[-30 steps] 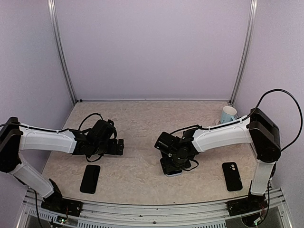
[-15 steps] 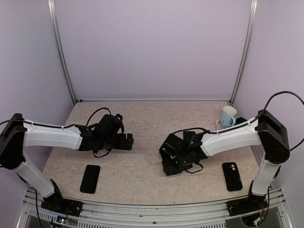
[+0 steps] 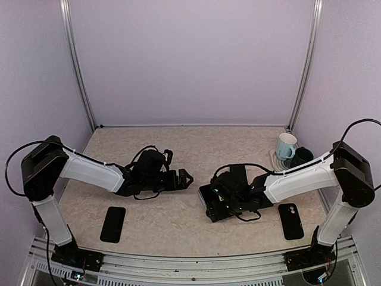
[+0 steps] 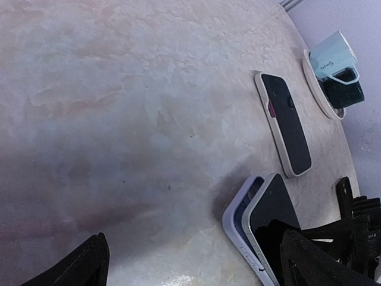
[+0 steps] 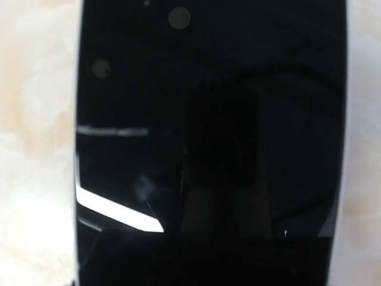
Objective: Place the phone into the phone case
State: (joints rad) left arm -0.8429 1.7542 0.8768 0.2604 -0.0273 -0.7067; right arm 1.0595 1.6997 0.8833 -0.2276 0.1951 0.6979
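the phone (image 4: 271,205) is seen tilted in the case (image 4: 236,219) under the right hand (image 3: 221,199), whose grip cannot be told; it should be pressed down evenly, the case braced by the wide left hand (image 3: 184,177)

Open table (image 3: 196,140) runs along the back, a narrow gap parts the left gripper (image 3: 186,176) from the right gripper (image 3: 214,200) mid-table, mugs (image 3: 286,145) crowd the far right corner, and a left phone (image 3: 112,223) and right phone (image 3: 290,221) lie flat in front

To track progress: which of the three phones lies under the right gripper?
The centre phone, beneath the right gripper; the left phone and the right phone lie apart, untouched.
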